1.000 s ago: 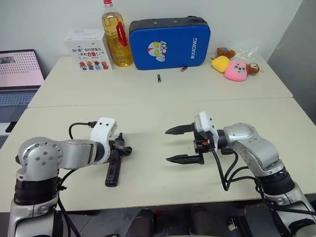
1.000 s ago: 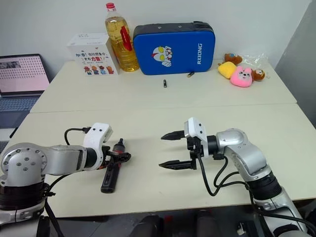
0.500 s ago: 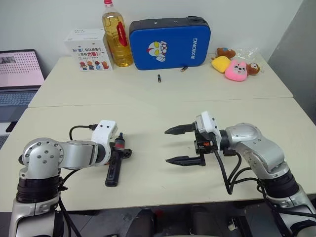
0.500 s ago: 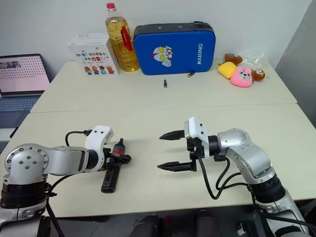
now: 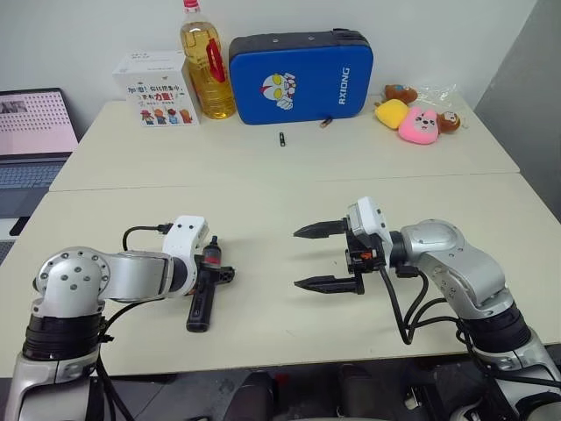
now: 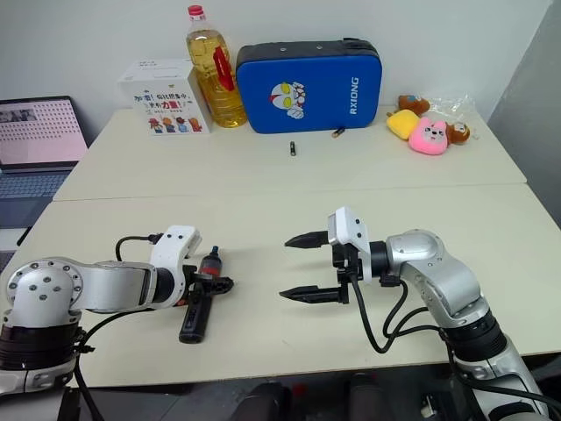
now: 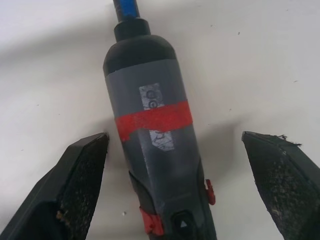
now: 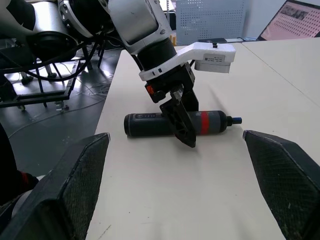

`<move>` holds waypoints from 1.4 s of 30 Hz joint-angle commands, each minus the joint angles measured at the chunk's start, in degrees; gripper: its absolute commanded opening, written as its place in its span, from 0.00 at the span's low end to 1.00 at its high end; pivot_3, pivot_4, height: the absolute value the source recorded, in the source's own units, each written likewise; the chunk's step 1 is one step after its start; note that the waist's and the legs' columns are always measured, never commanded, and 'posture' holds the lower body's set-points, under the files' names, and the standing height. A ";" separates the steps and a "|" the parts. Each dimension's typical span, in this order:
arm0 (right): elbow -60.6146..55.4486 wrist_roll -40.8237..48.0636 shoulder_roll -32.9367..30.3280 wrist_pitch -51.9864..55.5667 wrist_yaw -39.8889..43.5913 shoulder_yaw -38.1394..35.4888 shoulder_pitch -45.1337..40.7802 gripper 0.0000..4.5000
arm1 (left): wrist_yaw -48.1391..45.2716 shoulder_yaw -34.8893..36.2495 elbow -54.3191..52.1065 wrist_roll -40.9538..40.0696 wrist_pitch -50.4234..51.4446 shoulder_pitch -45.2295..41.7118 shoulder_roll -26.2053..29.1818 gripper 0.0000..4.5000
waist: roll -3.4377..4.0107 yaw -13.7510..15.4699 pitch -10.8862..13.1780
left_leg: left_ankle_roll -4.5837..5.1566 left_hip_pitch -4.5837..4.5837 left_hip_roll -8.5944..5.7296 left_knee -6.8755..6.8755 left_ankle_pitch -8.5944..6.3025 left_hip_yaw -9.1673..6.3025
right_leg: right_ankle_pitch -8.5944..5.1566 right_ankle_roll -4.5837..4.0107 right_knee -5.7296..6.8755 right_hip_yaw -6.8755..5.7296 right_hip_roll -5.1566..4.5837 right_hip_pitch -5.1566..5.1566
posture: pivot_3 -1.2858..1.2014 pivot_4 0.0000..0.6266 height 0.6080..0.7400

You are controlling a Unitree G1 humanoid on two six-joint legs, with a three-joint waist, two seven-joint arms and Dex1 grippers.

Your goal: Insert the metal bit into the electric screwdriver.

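- The screwdriver [image 5: 201, 294] lies flat on the near table [image 5: 263, 202], in front of the robot's left side. Its red band and tip end point away from the robot.
- In the left wrist view, the screwdriver [image 7: 155, 150] shows a grey body with a red band, and a short blue piece sticks out of its black nose.
- The left gripper [image 7: 175, 195] points down over the screwdriver. Its fingers [image 7: 80, 185] stand wide apart, one on each side of the body, and they do not touch it.
- In the right wrist view, one left finger [image 8: 181, 122] crosses in front of the lying screwdriver [image 8: 150, 124].
- The right gripper [image 5: 316, 257] hangs above the table near its middle, well apart from the screwdriver, and it points toward the robot's left. Its fingers are spread wide and hold nothing.
- I cannot find the thin metal bit with certainty in these views.
- A short dark bit [image 5: 282, 139] and a small brass piece [image 5: 325, 123] lie on the far table, just before a blue case [image 5: 301, 76].
- An oil bottle [image 5: 206, 61] and a white box [image 5: 156, 89] stand beside the case on its left.
- Some plush toys [image 5: 412, 112] lie to its right.
- A laptop [image 5: 31, 132] is at the far left edge.
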 commanded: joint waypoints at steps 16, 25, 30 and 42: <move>-2.50 2.38 0.13 0.45 -1.82 -2.00 -0.47 1.00 | 6.09 -8.37 0.34 -6.84 -8.55 0.13 6.78 0.99 | 0.00 -0.01 0.00 | -0.02 0.02 0.02 -0.01 -0.02 0.05 | 0.00 0.00 -0.01 0.07 0.00 -0.01 | 0.52 0.24 1.00; -2.57 2.69 0.04 0.34 -2.25 -2.00 -0.42 1.00 | 5.27 -10.87 1.64 -5.16 -10.21 -1.73 8.44 0.99 | 0.00 -0.02 0.00 | -0.02 0.02 0.02 -0.02 -0.03 0.07 | 0.00 0.00 -0.01 0.10 0.01 -0.02 | 0.52 0.24 1.00; -2.35 2.60 0.12 0.21 -2.32 -1.89 -0.55 1.00 | 1.13 -11.74 3.49 1.11 -9.07 -4.47 7.56 0.99 | 0.00 -0.03 0.00 | -0.02 0.02 0.01 -0.02 -0.03 0.08 | -0.01 0.01 -0.01 0.09 0.08 -0.02 | 0.52 0.24 1.00; -1.91 2.29 0.37 -0.07 -2.64 -1.94 -0.80 1.00 | -18.53 -14.24 7.06 21.05 -4.10 -10.11 7.05 0.99 | 0.00 -0.10 0.00 | -0.01 0.02 -0.03 -0.01 -0.03 0.08 | -0.01 0.01 -0.01 0.07 0.13 -0.01 | 0.52 0.24 1.00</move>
